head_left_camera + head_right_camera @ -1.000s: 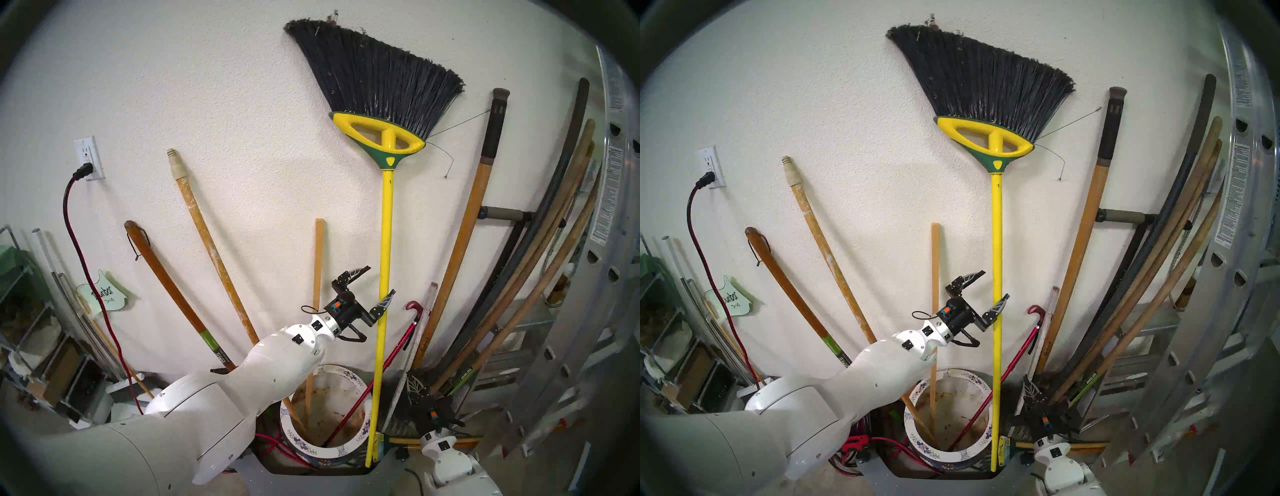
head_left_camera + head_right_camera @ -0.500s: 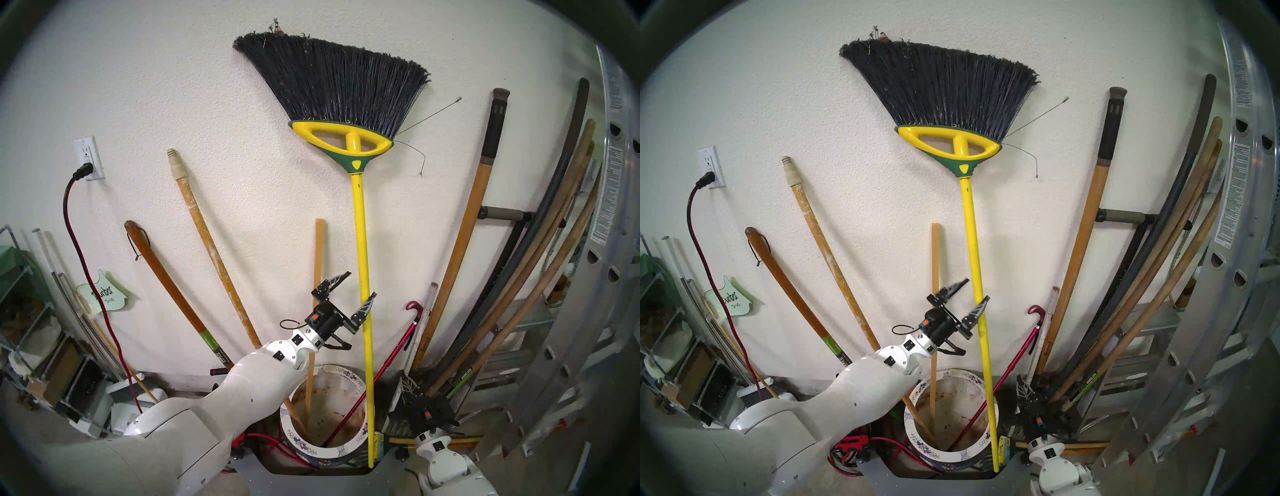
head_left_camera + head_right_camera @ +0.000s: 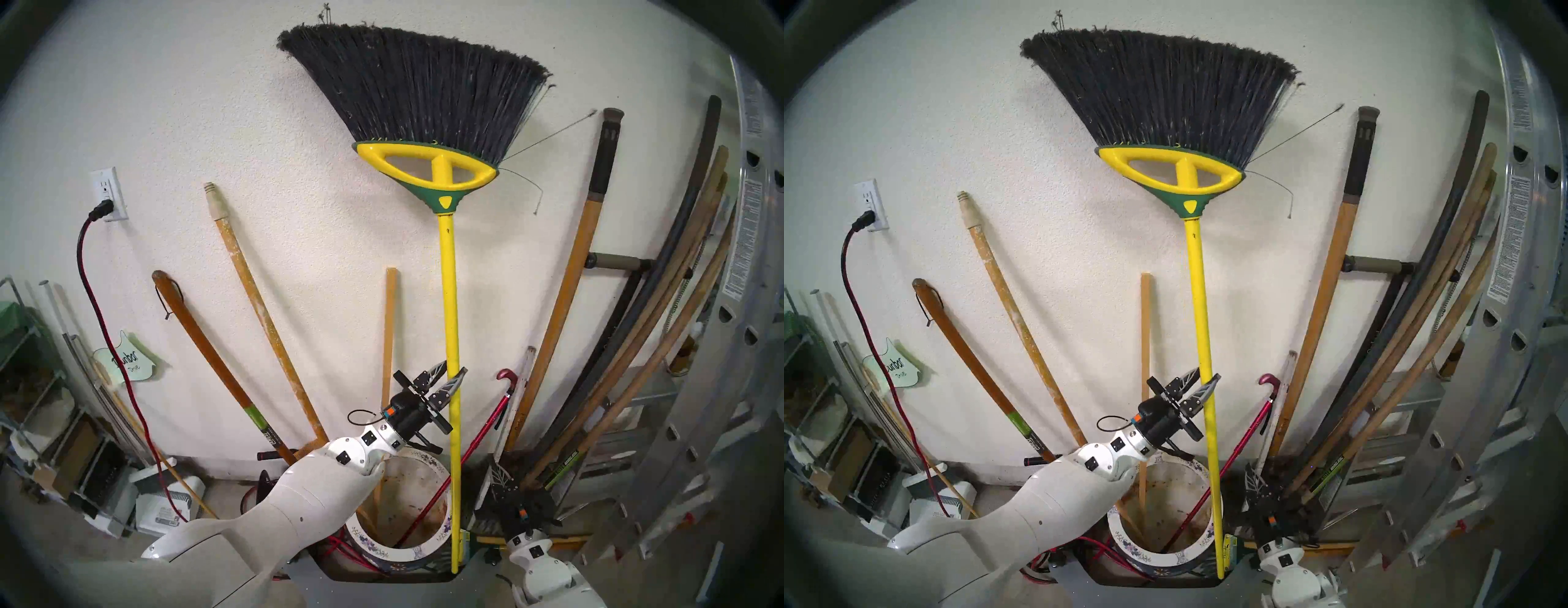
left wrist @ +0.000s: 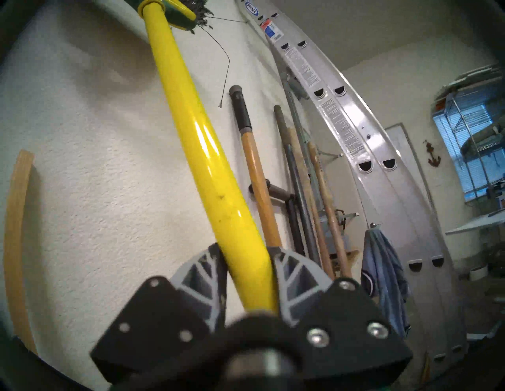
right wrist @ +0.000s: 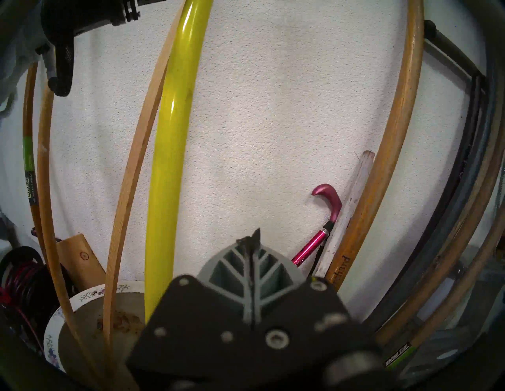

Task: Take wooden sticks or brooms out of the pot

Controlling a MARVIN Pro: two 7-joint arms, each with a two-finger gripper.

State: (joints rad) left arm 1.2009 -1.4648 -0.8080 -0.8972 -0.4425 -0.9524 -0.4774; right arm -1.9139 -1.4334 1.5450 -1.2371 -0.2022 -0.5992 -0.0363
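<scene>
The broom stands upright against the wall, black bristles up. Its yellow handle crosses the right rim of the flowered pot, and its lower end shows just outside that rim. My left gripper is shut on the yellow handle above the pot; in the left wrist view both fingers press the handle. The pale pole and the thin slat stand in the pot and lean on the wall. My right gripper is shut and empty, low to the right of the pot; it also shows in the right wrist view.
A red metal cane leans out of the pot to the right. A dark brown handle leans at the left. Several long tool handles and an aluminium ladder crowd the right. Shelves and a plugged-in cord are at the left.
My left gripper, open beside the yellow handle before, has moved a little and closed on it. The broom's head has swung left from where it was a second ago.
</scene>
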